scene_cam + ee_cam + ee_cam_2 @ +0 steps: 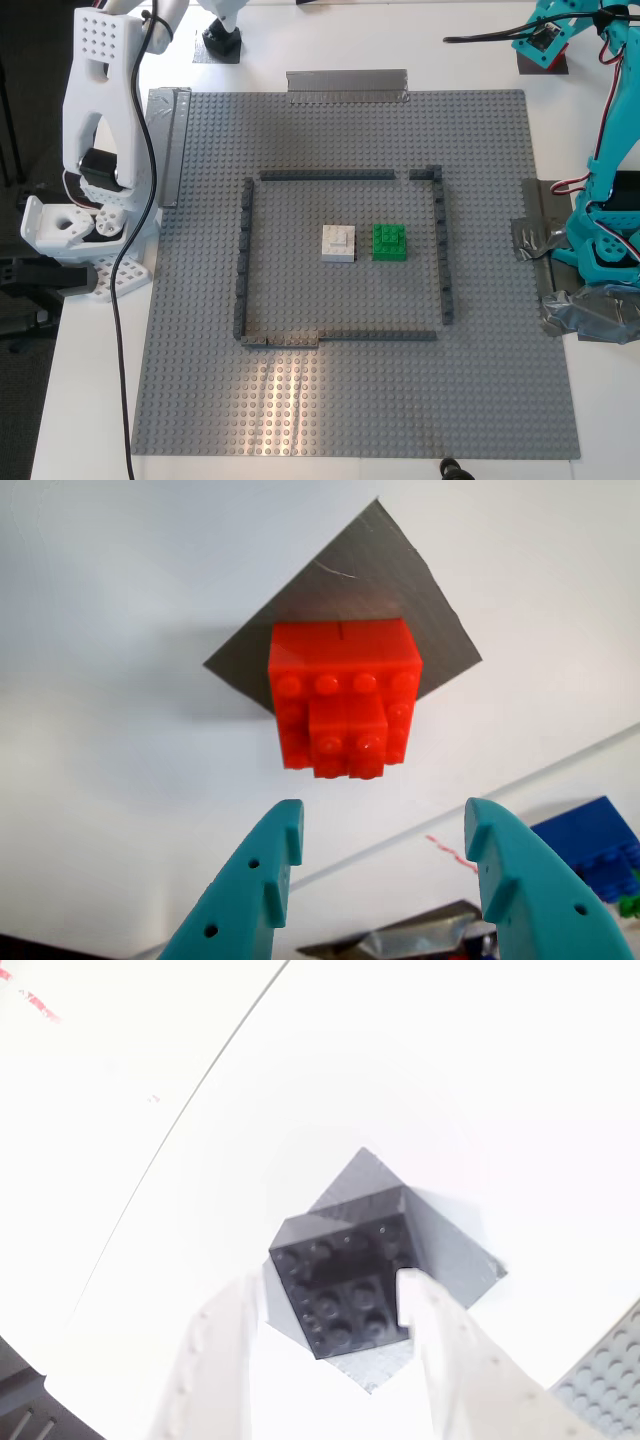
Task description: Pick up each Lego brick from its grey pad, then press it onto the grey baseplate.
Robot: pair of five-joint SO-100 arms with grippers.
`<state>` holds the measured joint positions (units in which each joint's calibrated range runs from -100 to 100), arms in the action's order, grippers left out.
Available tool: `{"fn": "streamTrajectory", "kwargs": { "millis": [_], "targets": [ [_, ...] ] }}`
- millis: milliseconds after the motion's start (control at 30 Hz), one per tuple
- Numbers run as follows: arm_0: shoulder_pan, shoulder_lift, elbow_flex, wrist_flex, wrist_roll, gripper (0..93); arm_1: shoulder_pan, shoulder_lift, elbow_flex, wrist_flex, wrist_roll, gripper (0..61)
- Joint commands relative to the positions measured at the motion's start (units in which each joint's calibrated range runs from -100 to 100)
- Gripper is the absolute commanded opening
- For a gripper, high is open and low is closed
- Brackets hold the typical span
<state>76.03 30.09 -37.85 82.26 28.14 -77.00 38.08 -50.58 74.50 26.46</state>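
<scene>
In the first wrist view the red brick sits on a dark-grey pad on the white table. My first gripper, teal, is open just short of it, apart from it. In the second wrist view the black brick sits on its grey pad. My second gripper, white, is open with a finger on each side of the brick. In the exterior view the black brick shows at the top left. The grey baseplate with its dark outline fills the middle.
A white brick and a green brick stand side by side inside the outline. Silver tape strips hold the plate's edges. The white arm's base stands at the exterior view's left, the teal arm's base at its right. Blue bricks lie beyond.
</scene>
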Motion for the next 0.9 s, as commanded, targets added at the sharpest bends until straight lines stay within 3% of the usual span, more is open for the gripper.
{"fn": "streamTrajectory", "kwargs": {
  "millis": [0, 733, 867],
  "targets": [
    [0.6, -2.8, 1.5, 0.2, -0.1, 18.3, -0.9, -4.2, -1.6, -0.7, -0.2, 17.5],
    [1.3, -2.9, 5.1, -3.7, -0.1, 18.0, -0.6, -3.9, 1.3, 0.0, -0.1, 17.9],
    [1.3, -2.9, 5.0, -3.6, -0.1, 12.9, -0.7, -3.9, 1.1, 0.4, -0.1, 17.5]
  ]
}}
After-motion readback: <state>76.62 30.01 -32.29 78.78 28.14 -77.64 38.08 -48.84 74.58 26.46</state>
